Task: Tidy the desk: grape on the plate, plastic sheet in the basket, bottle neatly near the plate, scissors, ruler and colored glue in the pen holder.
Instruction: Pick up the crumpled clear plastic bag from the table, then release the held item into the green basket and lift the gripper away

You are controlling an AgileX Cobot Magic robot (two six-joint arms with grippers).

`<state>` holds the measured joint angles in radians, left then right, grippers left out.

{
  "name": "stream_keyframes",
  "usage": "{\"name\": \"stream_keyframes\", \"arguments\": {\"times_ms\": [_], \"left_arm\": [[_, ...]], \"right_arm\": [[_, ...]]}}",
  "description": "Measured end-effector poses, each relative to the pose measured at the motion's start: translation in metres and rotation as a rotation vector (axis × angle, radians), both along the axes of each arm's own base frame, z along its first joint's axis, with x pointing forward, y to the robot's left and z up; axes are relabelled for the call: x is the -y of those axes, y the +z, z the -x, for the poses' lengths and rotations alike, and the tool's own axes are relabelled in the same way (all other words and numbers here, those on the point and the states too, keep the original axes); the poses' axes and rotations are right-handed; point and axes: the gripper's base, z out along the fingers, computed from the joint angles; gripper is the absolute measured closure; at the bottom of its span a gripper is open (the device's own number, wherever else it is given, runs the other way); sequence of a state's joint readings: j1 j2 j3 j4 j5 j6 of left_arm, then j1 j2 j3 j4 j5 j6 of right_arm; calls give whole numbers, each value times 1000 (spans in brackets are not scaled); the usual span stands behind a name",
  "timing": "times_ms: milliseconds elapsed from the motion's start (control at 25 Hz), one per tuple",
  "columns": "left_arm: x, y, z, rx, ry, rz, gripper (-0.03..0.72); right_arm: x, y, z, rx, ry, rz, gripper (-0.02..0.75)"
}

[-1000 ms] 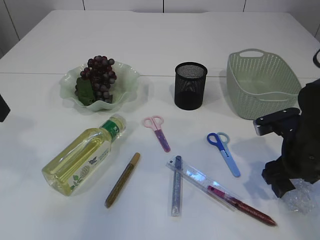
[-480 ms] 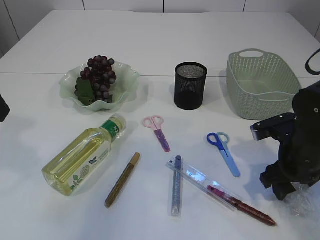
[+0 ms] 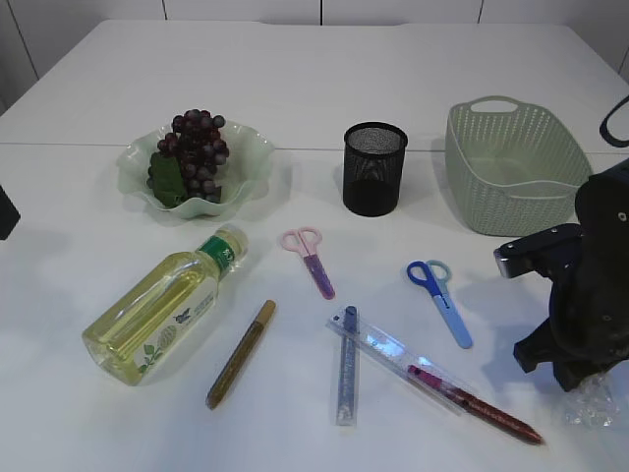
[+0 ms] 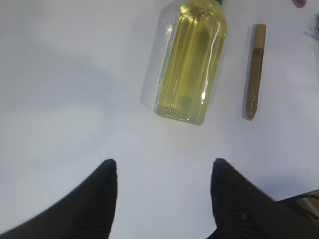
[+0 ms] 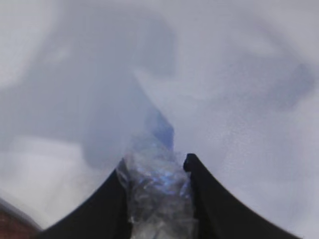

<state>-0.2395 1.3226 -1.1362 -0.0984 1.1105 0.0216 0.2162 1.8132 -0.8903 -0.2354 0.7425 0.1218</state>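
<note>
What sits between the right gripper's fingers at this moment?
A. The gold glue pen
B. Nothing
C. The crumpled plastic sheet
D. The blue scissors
C: in the right wrist view the crumpled plastic sheet fills the gap between the right gripper fingers, touching both.

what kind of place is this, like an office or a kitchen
Probably a staged desk-tidying setup in a lab rather than a real office: a bare white table holds a mesh pen holder, scattered scissors, and a plate of grapes.

grapes (image 3: 195, 147) on plate (image 3: 251, 157) (pen holder (image 3: 373, 168) to its right).
</note>
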Motion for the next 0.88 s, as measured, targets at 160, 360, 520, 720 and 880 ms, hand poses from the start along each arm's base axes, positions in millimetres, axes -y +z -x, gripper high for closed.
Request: {"name": "stream_keyframes", "arguments": {"times_ms": [160,360,520,720,880], "left_arm": [[0,0,0,0,0,0,256],[0,0,0,5,0,1,256],[0,0,-1,6,1,1,256],[0,0,-1,7,1,2,256],[0,0,-1,11,1,2,256]], "right_arm": [[0,18,-3,53,-4,-9,496],[-2,57,-18,133,-1,-13,499],[-7,91,-42,224,20,-22,500],[-5,131,-75,368,-6,-51,500],[8,145,-104,433,-65,-68,500]]}}
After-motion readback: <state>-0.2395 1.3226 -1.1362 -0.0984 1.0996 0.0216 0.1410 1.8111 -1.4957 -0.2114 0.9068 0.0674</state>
